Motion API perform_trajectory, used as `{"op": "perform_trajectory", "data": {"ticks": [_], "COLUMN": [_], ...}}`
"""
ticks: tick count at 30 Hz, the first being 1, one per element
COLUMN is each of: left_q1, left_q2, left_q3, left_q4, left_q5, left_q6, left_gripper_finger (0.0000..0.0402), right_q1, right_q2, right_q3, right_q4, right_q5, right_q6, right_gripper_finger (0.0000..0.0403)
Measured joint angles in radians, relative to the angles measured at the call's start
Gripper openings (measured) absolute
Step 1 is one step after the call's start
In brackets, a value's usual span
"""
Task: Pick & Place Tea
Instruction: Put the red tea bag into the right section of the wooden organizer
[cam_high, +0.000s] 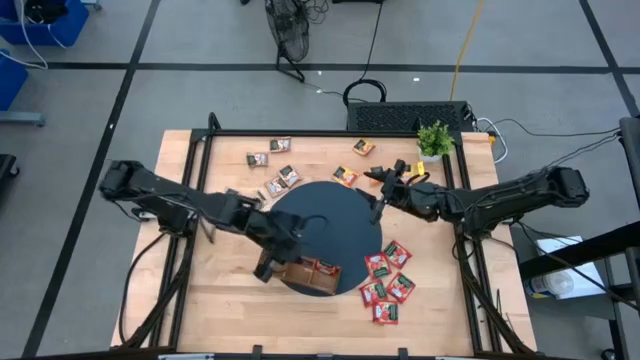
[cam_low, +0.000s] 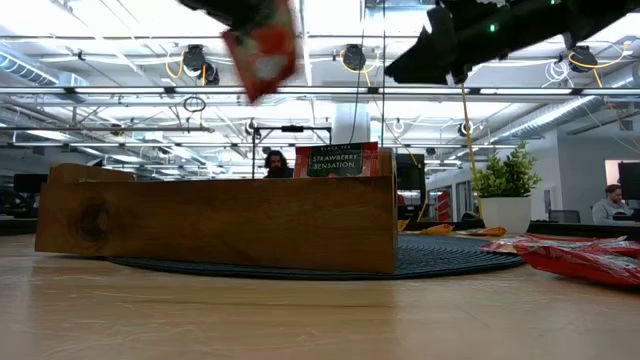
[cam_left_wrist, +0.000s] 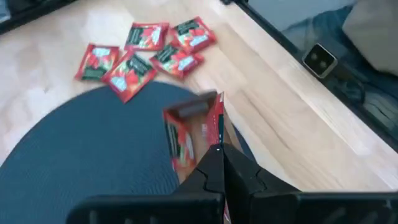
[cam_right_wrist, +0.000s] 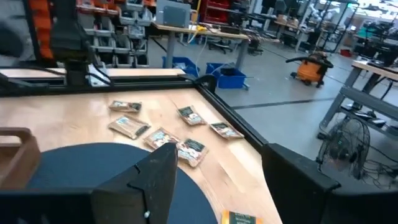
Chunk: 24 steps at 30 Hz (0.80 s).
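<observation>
Early stage: left gripper (cam_left_wrist: 217, 163), clamped on a red sachet (cam_left_wrist: 186, 134), hovers above the wooden tray (cam_high: 305, 275) holding few sachets; right gripper (cam_high: 385, 190) open, empty; red pile (cam_high: 387, 283) right, brown sachets (cam_high: 272, 165) and orange sachets (cam_high: 353, 162) far, unsorted.

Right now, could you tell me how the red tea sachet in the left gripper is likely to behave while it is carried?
The red tea sachet is thin and flat, so probably very light and somewhat floppy. The shut left gripper pinches only one edge, so it may swing or twist. Its wrapper looks glossy, so it could slip when released above the wooden tray.
</observation>
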Motion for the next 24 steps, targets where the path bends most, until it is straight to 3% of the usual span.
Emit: {"op": "perform_trajectory", "data": {"ticks": [11,24], "left_q1": [-0.006,0.011], "left_q2": [0.316,0.416], "left_q3": [0.295,0.343], "left_q4": [-0.234,-0.174], "left_q5": [0.003,-0.007], "left_q6": [0.034,0.042], "left_gripper_finger": [0.0000,0.0000], "right_q1": [0.010,0.010], "right_q2": [-0.001,-0.001], "right_q3": [-0.038,-0.038], "right_q4": [0.111,0.119], "right_q5": [-0.022,-0.061], "right_q6": [-0.002,-0.002], "right_gripper_finger": [0.0213,0.0212]}}
